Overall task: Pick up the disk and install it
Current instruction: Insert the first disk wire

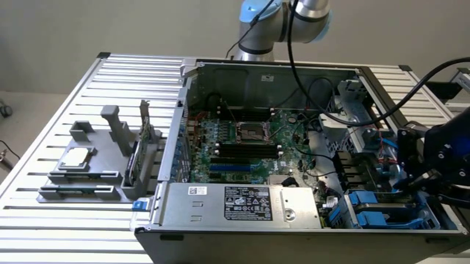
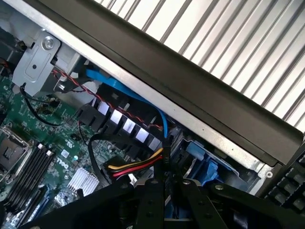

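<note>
The disk (image 1: pixel 382 212), grey metal framed by blue plastic rails, lies low in the drive bay at the near corner of the open computer case (image 1: pixel 257 71), on the exterior view's right. My gripper (image 1: pixel 415 184) hangs just above and beside it, at the case's right wall. In the wrist view the black fingers (image 2: pixel 152 205) stand close together with a blue strip between them, and the disk's blue rail (image 2: pixel 202 160) lies just past my gripper (image 2: pixel 167 188). Most of the disk's body is hidden by the bay and my arm.
A blue data cable (image 2: pixel 119 88) and a red-yellow-black power lead (image 2: pixel 136 166) run close to the fingers. The motherboard (image 1: pixel 242 143) and power supply (image 1: pixel 242 203) take up the case. On the slatted table (image 1: pixel 59 220) a grey holder (image 1: pixel 81 179) carries a processor chip (image 1: pixel 76 158) and an upright green card (image 1: pixel 145 140).
</note>
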`<state>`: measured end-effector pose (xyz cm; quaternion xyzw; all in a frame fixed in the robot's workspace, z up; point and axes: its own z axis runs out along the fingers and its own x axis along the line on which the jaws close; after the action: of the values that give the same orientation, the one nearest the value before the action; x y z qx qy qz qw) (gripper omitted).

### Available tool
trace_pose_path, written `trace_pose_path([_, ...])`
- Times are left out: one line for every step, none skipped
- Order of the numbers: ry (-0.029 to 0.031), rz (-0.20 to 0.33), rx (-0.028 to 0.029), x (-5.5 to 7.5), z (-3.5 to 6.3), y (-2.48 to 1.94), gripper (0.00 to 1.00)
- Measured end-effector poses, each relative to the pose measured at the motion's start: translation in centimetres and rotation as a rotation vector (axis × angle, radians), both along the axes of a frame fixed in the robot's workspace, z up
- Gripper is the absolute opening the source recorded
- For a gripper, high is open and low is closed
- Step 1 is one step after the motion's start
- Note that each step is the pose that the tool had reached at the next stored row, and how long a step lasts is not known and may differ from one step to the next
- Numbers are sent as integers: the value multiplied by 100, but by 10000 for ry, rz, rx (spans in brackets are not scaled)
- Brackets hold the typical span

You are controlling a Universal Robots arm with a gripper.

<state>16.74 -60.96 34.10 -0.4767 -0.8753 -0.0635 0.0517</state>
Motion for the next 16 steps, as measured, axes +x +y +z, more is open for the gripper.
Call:
trace_pose_path([173,-30,-1,0,1,0,17])
trace_pose_path([357,-68,-1,0,1,0,17])
trace_pose_path([543,-114,-2,0,1,0,17])
trace_pose_path([718,-163,-1,0,1,0,17])
trace_pose_path([861,-223,0,0,1,0,17])
trace_pose_path([956,-297,1,0,1,0,17])
trace_pose_path([1036,-374,4,0,1,0,17])
trace_pose_path([1094,-466,7,0,2,0,17])
trace_pose_path([1141,-560,10,-1,2,0,17])
trace_pose_path([1183,-655,16,-1,2,0,17])
trace_pose_path([1219,-754,21,-1,1,0,17])
trace_pose_path([1259,-860,26,0,1,0,17])
trace_pose_path([1295,-964,31,0,1,0,17])
trace_pose_path([1331,-1064,36,0,1,0,17])
trace_pose_path([1365,-1166,41,0,1,0,17])
trace_pose_path([1400,-1268,46,0,1,0,17])
